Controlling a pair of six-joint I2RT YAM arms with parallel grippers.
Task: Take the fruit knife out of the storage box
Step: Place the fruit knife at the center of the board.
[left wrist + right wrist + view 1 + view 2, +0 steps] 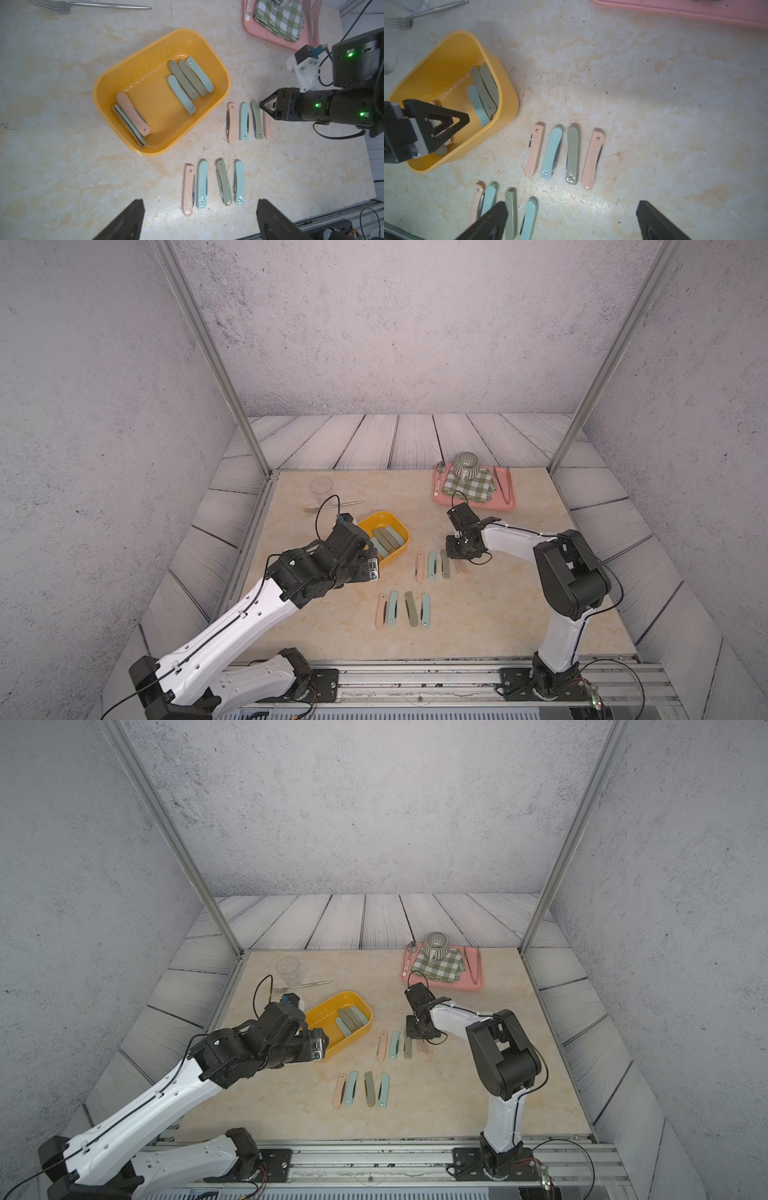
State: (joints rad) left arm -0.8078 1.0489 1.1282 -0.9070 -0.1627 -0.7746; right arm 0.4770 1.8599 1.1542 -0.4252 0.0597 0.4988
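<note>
Inside the yellow-orange rounded plastic storage box (153,97): peach-pink folded fruit knife (133,114) overlapping a grey-green folded knife (131,128) at one end, four teal and olive folded knives (190,82) bunched at the other. Left end effector (200,200) spread wide, empty, over the pink-knife end. Box sits on beige marble-look desk (62,83); just beside it, farther row of four folded knives (244,121) and nearer row of four (223,182). Right end effector (571,202) parted, empty, above the farther row's outermost pink knife (591,159).

— What's in the storage box (108,87)?
— Folded fruit knives (133,114), in two clusters.
— Outside it?
— Eight more in two rows on the surface (62,166); the right pincer (264,106) hangs over one row's end.
</note>
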